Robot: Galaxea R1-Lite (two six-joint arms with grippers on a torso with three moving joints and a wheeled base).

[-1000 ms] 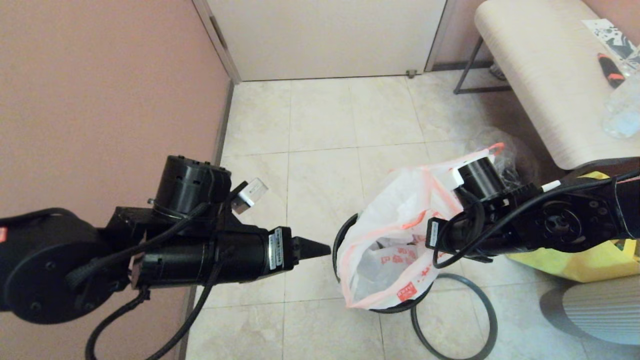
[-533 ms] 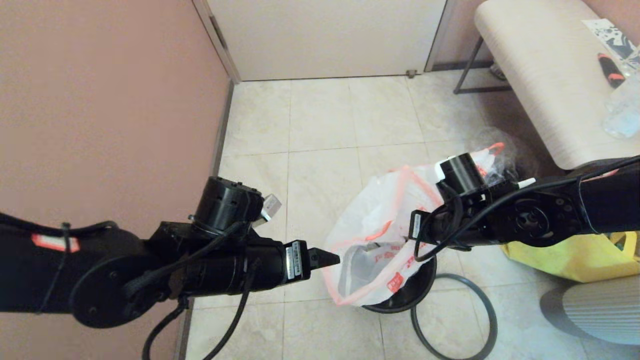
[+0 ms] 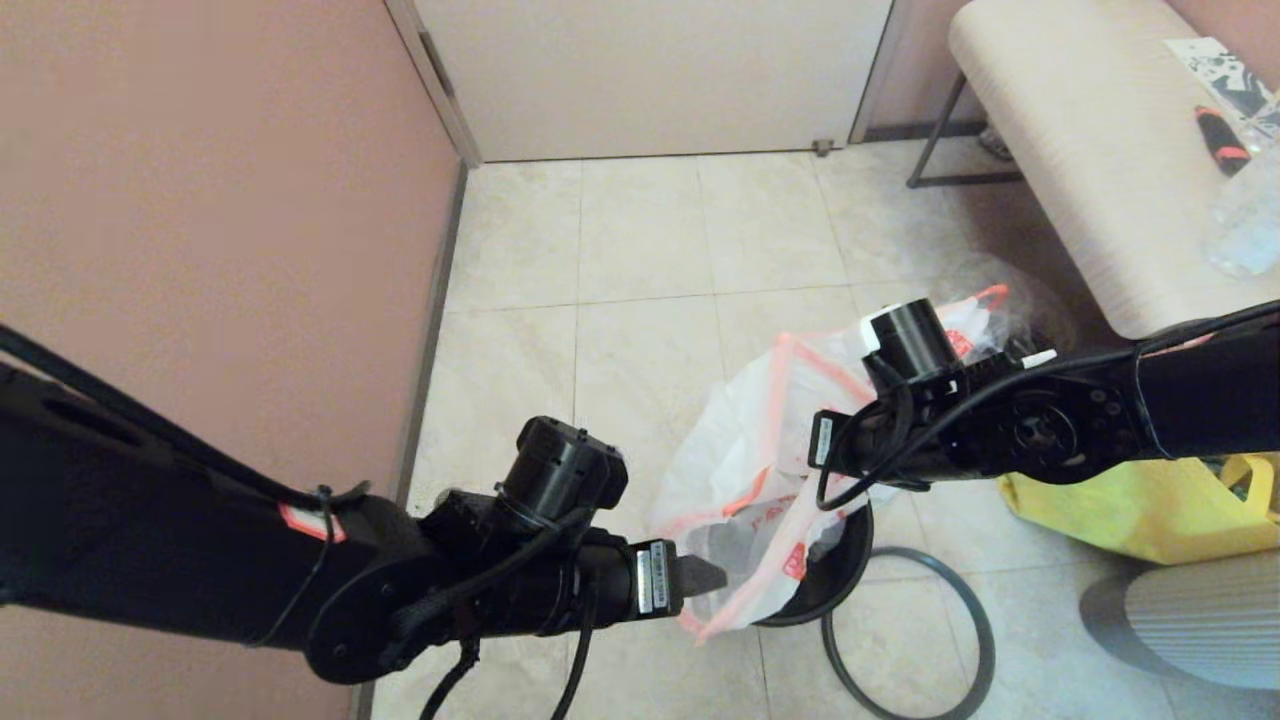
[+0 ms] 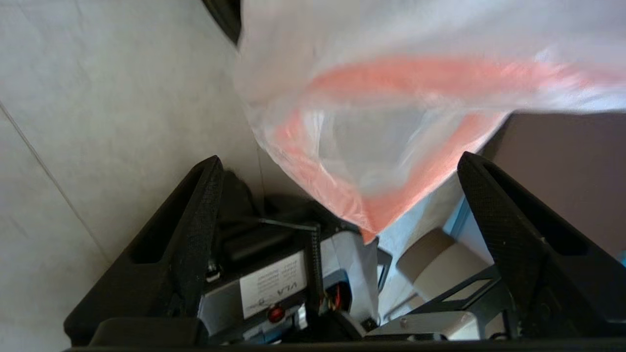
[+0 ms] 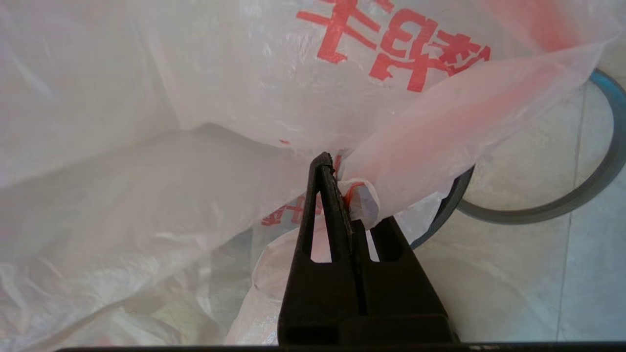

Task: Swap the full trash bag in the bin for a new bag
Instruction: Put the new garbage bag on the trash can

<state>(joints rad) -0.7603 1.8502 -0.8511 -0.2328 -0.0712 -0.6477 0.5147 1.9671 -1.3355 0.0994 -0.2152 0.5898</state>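
Two grippers: right gripper pinches thin white orange-trimmed plastic bag; left gripper, spread, faces its dangling corner.

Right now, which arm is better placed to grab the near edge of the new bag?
Left, probably. The left claw is wide open with the new bag's orange-trimmed corner hanging between its fingers, over the floor just left of the bin. The right claw is already shut on the bag.

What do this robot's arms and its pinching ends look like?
Both arms are matte black with round joint housings and loose black cables. The left arm bears a small red sticker and a white barcode label by its left gripper. The right gripper ends in slim, black, wedge-shaped fingers with cut-out slots.
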